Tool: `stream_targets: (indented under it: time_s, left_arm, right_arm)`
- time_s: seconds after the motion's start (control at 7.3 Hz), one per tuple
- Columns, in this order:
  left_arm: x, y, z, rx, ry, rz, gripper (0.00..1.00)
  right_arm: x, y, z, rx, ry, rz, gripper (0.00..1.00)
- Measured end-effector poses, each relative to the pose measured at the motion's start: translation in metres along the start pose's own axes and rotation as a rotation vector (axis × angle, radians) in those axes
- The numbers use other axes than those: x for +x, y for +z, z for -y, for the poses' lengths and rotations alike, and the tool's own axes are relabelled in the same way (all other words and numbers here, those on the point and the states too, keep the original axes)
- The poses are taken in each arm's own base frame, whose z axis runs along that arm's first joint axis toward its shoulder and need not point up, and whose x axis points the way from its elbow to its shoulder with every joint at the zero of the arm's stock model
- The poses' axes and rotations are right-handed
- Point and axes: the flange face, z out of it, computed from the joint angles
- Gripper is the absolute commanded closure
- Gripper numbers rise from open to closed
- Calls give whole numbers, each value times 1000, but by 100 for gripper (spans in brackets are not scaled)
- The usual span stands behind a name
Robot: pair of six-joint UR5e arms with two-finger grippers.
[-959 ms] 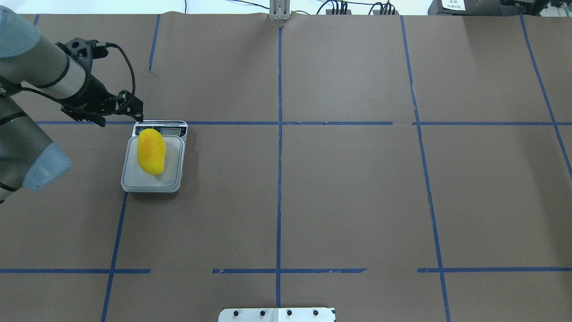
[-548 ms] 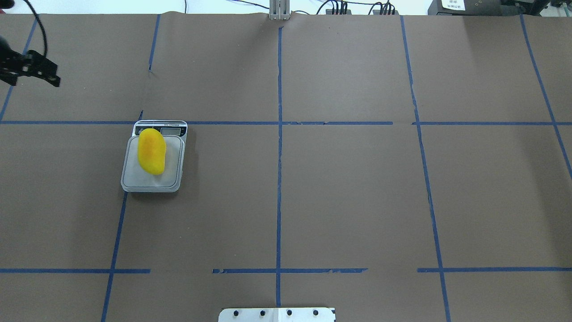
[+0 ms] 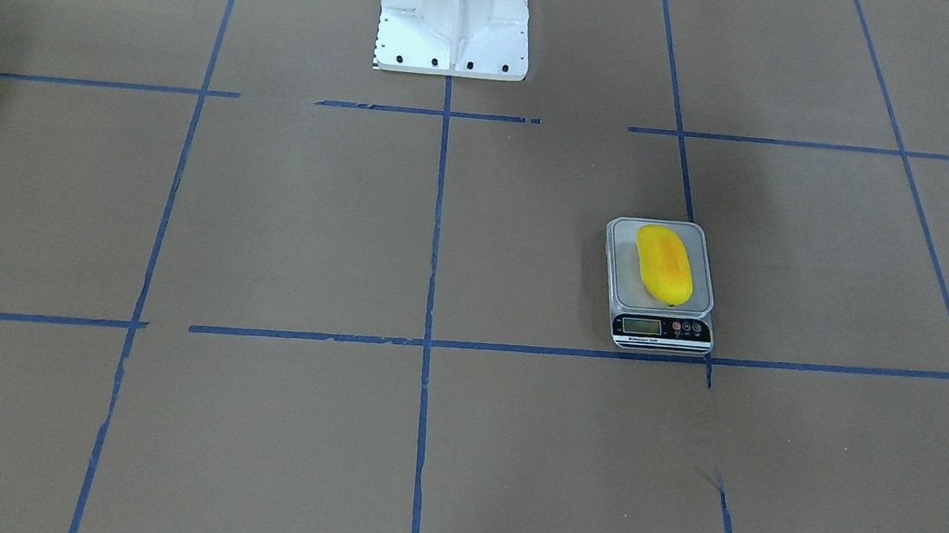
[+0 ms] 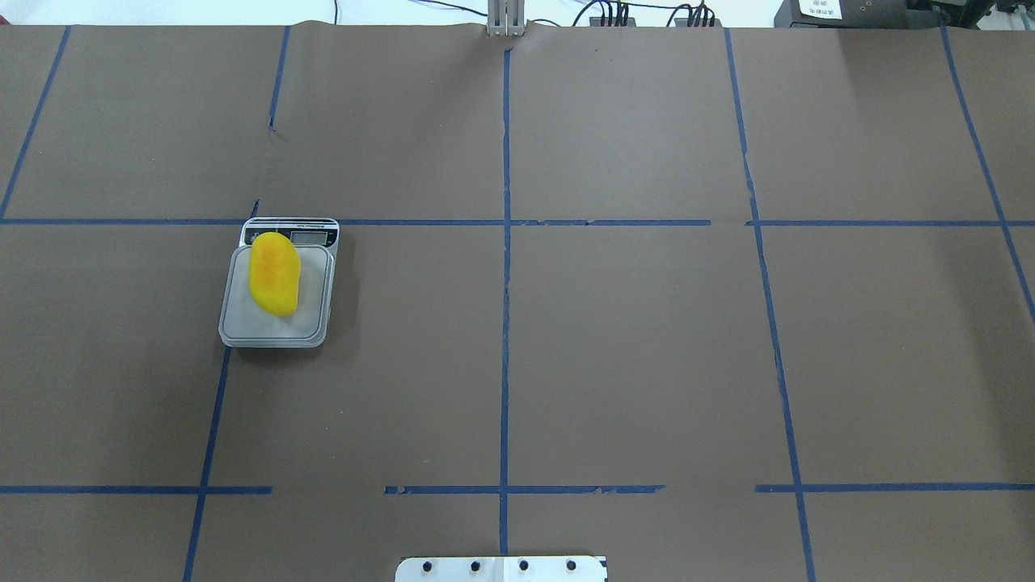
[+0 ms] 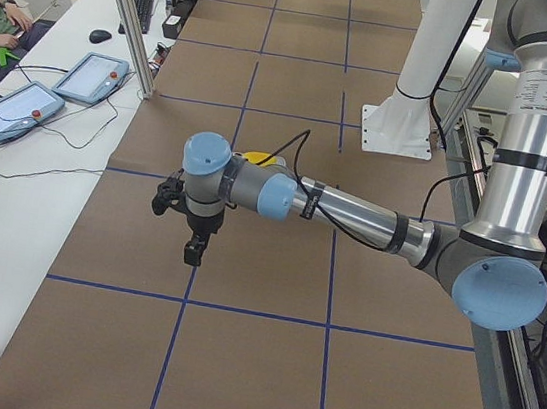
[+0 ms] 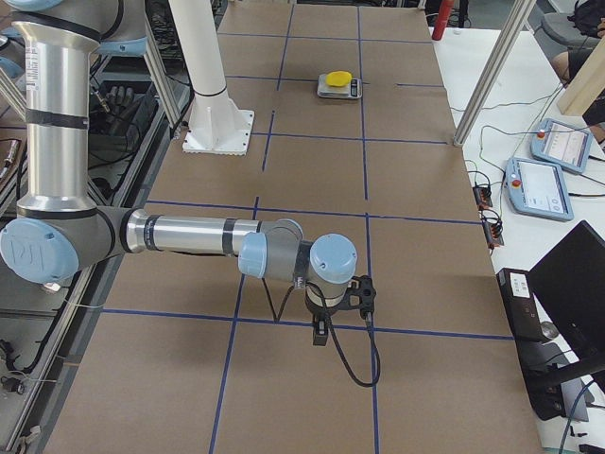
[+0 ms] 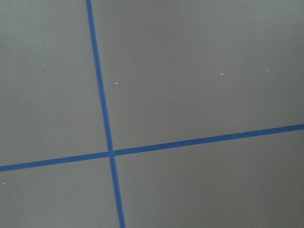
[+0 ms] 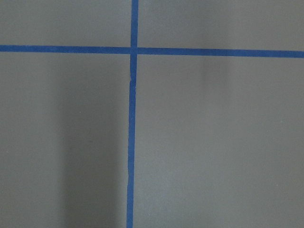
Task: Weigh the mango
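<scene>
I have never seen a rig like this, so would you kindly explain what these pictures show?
This is a robot with two jointed arms, each ending in a two-finger hand. Two pictures look down on the table: one from behind the robot, one from across it. Two look along the table from its ends: one shows the left hand up close, the other the right hand, both above the table, away from the fruit. I cannot tell whether they are open or shut, though nothing shows in them. The last two come from wrist cameras and show only brown cover and blue tape. A grey scale stands on the table with a yellow mango lying on its platform, untouched.
</scene>
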Motion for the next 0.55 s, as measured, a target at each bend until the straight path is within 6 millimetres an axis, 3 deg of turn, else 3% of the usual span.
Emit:
stream_targets:
  time_s: [0.27,0.55]
  left_arm:
    - [-41,19,-30,-42,-51,-31,0]
    - [-58,36,-46,-75,-95,-55,0]
  right_arm:
    - [0,0,0,0,0,0,0]
    - [0,0,0,0,0,0,0]
